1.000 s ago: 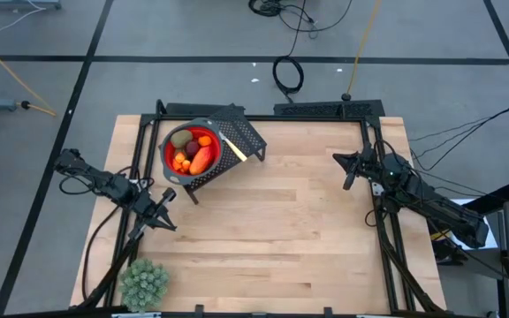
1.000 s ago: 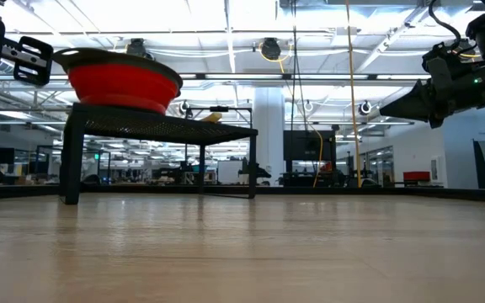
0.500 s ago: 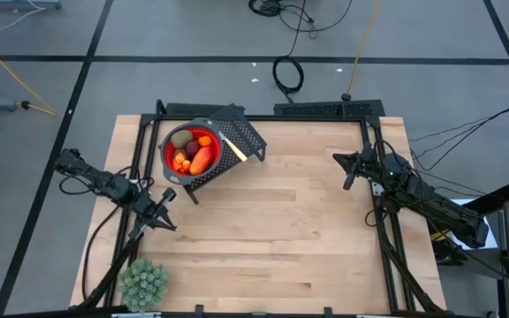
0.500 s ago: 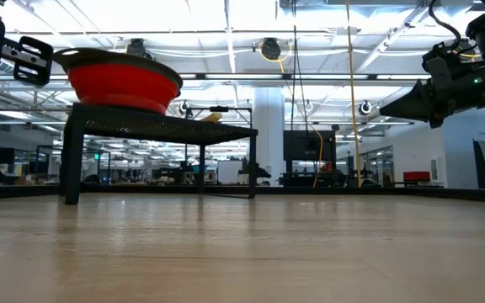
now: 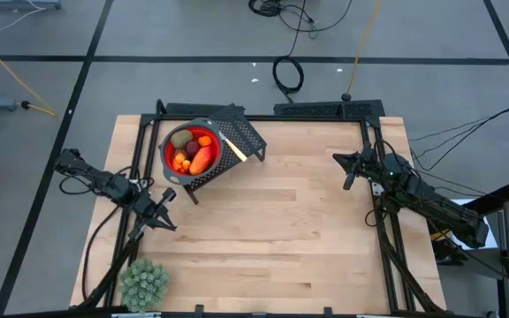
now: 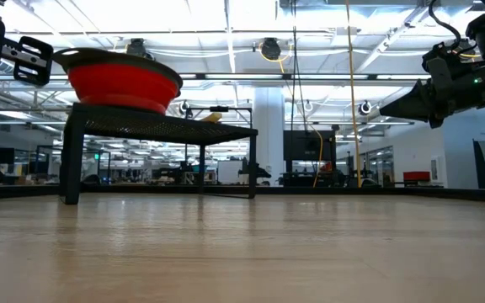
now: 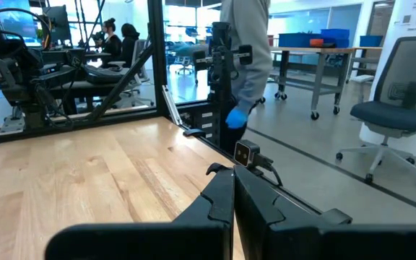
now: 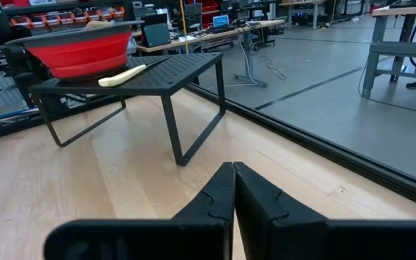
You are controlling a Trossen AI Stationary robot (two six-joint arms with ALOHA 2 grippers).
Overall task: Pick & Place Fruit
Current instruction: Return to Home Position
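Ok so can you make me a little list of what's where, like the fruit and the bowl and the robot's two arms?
Fruit: piled in the red strainer bowl
Bowl: on the black shelf, far left part of the table
Knife: pale yellow, on the shelf beside the bowl
Plant: near left corner of the table
Left gripper: over the table's left side, jaws shut, empty
Right gripper: over the table's right side, jaws shut, empty

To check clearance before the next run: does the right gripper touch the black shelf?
Apart. The high view shows bare table between the right gripper and the shelf.
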